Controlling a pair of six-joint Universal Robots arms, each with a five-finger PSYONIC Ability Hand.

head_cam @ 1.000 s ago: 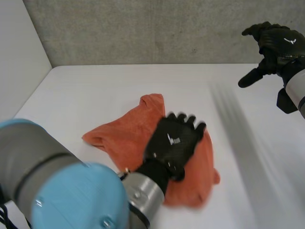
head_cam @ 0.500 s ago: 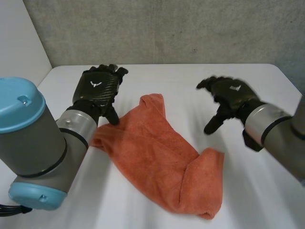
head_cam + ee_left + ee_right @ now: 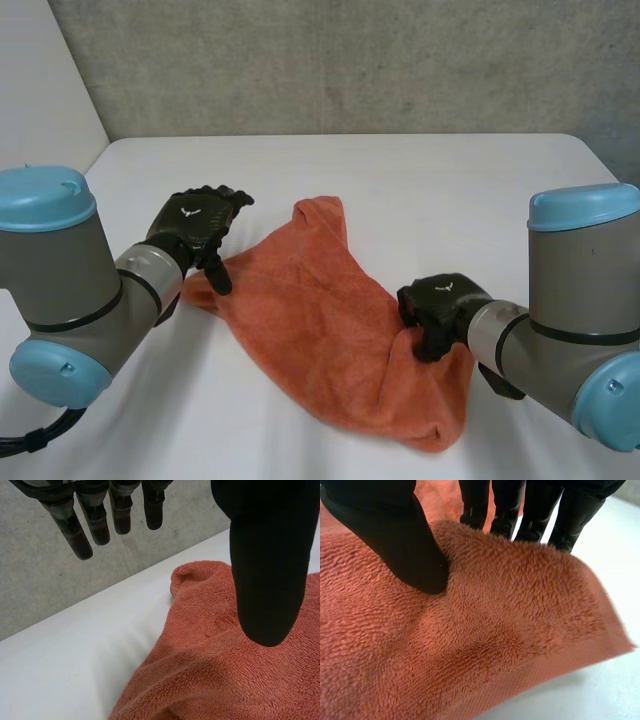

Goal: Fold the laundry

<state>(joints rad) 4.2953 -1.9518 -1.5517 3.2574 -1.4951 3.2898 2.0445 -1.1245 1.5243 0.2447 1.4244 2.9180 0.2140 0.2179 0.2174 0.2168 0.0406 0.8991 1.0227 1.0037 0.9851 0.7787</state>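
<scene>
The towel [image 3: 330, 320] lies crumpled and slantwise in the middle of the table [image 3: 450, 180]. I judge this the taking-hold step, to spread it before folding. My right hand [image 3: 440, 305] pinches its right edge towards the near end, thumb [image 3: 405, 545] on top, fingers [image 3: 540, 510] behind the cloth. My left hand [image 3: 195, 225] hovers at the left corner, fingers apart, holding nothing. Half a second ago the right hand was in the air, clear of the towel. Next the left should close on that corner.
</scene>
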